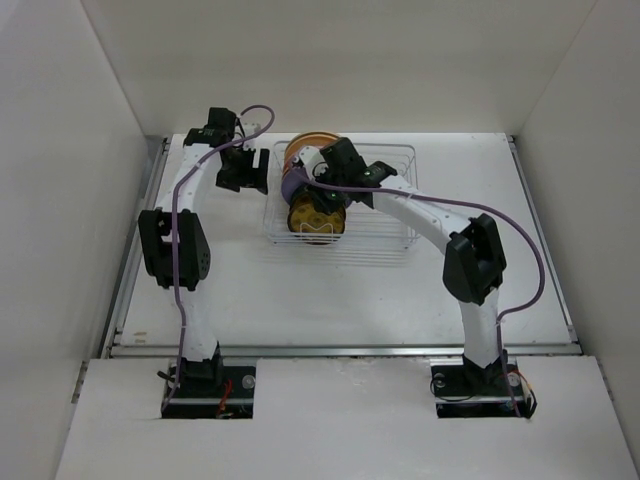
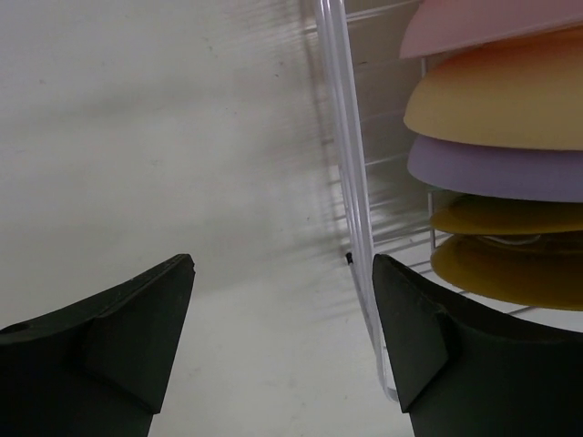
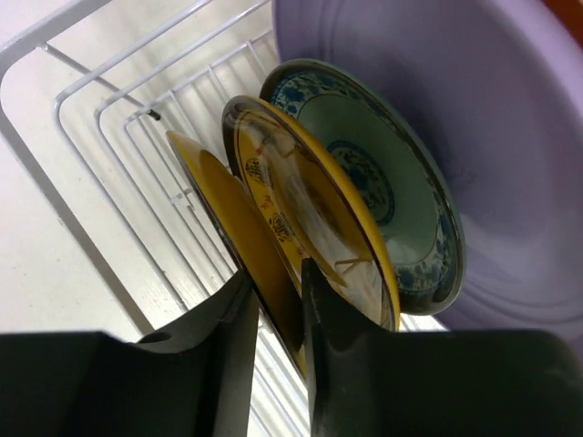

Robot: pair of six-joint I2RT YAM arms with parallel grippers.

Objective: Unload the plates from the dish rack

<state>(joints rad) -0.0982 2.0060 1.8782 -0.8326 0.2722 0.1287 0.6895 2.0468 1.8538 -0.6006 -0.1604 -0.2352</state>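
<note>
The white wire dish rack (image 1: 395, 238) stands at the back middle of the table with plates upright in its left half. In the right wrist view my right gripper (image 3: 278, 291) is shut on the rim of the front amber-yellow plate (image 3: 228, 214). Behind it stand a second amber patterned plate (image 3: 314, 205), a blue-green patterned plate (image 3: 387, 173) and a lavender plate (image 3: 483, 109). My left gripper (image 2: 282, 273) is open and empty just outside the rack's left side wire (image 2: 342, 137), well above the table. From there I see pink (image 2: 492, 23), cream (image 2: 510, 96), lavender (image 2: 501, 168) and amber (image 2: 519, 269) plates.
The rack's right half (image 1: 385, 195) holds no plates. White walls enclose the table on the left, back and right. Bare white table (image 1: 330, 300) lies in front of the rack, between the two arms.
</note>
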